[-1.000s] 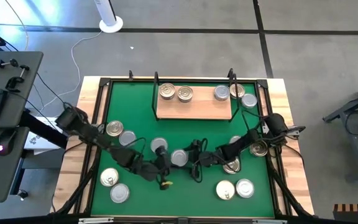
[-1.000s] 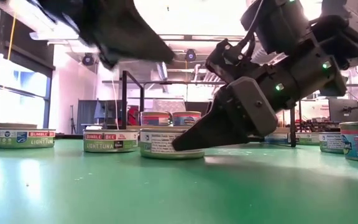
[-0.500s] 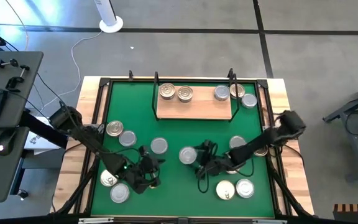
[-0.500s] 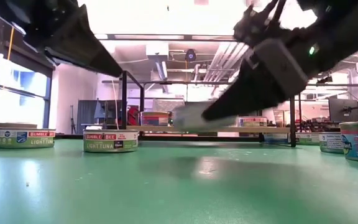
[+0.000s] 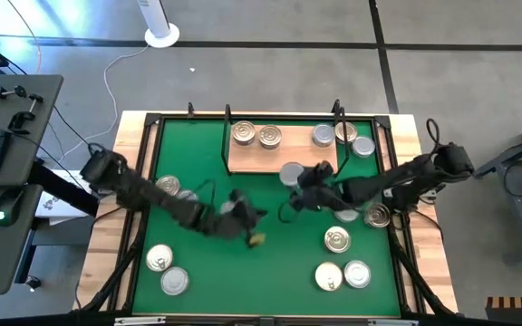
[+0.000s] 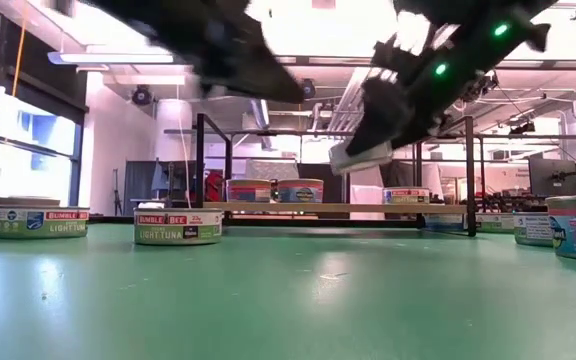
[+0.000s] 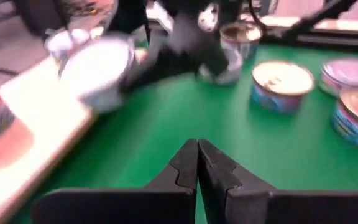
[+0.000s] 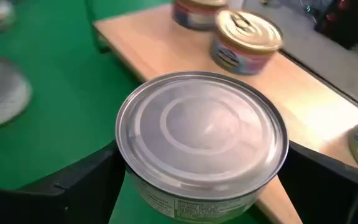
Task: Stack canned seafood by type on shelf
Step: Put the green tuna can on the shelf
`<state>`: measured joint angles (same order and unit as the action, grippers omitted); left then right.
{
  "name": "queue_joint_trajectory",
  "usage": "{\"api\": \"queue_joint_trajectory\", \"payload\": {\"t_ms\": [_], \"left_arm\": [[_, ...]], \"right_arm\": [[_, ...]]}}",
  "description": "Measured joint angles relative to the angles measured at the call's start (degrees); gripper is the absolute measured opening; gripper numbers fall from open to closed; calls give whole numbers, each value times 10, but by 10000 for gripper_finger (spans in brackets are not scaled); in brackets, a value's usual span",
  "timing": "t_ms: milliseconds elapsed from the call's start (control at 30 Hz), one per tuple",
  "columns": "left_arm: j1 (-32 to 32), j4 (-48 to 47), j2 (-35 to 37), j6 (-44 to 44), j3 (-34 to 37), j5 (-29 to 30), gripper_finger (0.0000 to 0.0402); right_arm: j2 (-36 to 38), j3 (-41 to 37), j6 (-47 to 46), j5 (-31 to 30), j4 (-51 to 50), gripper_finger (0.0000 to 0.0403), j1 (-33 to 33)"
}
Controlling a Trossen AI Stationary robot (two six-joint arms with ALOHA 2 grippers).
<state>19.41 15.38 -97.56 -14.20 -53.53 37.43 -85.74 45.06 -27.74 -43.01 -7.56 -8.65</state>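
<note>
My right gripper point(image 5: 297, 177) is shut on a silver-lidded can point(image 8: 201, 134), which hangs in the air just in front of the shelf's point(image 5: 284, 158) front edge, also visible in the low view as the lifted can point(image 6: 360, 156). On the shelf stand two gold-lidded cans point(image 5: 244, 134) point(image 5: 269, 137) at its left and one silver-lidded can point(image 5: 323, 136) point(image 5: 345, 133) at its right. My left gripper point(image 5: 254, 217) is shut with nothing in it, above the middle of the green mat point(image 5: 270, 263); its closed fingers point(image 7: 197, 165) show in the left wrist view. My right gripper pinches the can's round side wall point(image 8: 128, 180) between its two fingers, one on each opposite side. The fingers come from the table's right, slanting down. The can is lifted clear of the mat, lid up, slightly tilted.
Loose cans rest on the mat: at the left point(image 5: 167, 186), near left point(image 5: 159, 258) point(image 5: 175, 282), near right point(image 5: 337, 239) point(image 5: 329, 275) point(image 5: 357, 273), and right point(image 5: 377, 215). Two more cans stand beside the shelf's right end. Black uprights point(image 5: 227, 116) rise at the shelf's ends.
My right gripper, shut on the silver-lidded can, has lifted it off the middle of the mat and carried it up and toward the far edge, to the shelf's front. My left gripper, still shut, swung toward the near left, then back toward the middle.
</note>
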Motion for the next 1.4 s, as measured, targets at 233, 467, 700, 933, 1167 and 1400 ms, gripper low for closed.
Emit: {"api": "queue_joint_trajectory", "payload": {"t_ms": [233,467,700,933,1167,1400], "left_arm": [[-189,42,-14,62,-44,-142,0],[-290,84,-75,71,-74,-329,0],[-319,86,-140,73,-113,-376,0],[-343,68,-206,53,-172,-429,0],[-364,-9,-233,39,-215,-463,0],[-372,-22,-233,38,-215,-459,0]], "right_arm": [[-8,0,13,17,-65,379,78],[-8,1,76,93,-63,379,125],[-9,1,103,170,-64,379,162],[-9,1,109,171,-64,379,166],[-10,0,124,172,-65,379,166],[-8,20,127,172,-109,378,166]]}}
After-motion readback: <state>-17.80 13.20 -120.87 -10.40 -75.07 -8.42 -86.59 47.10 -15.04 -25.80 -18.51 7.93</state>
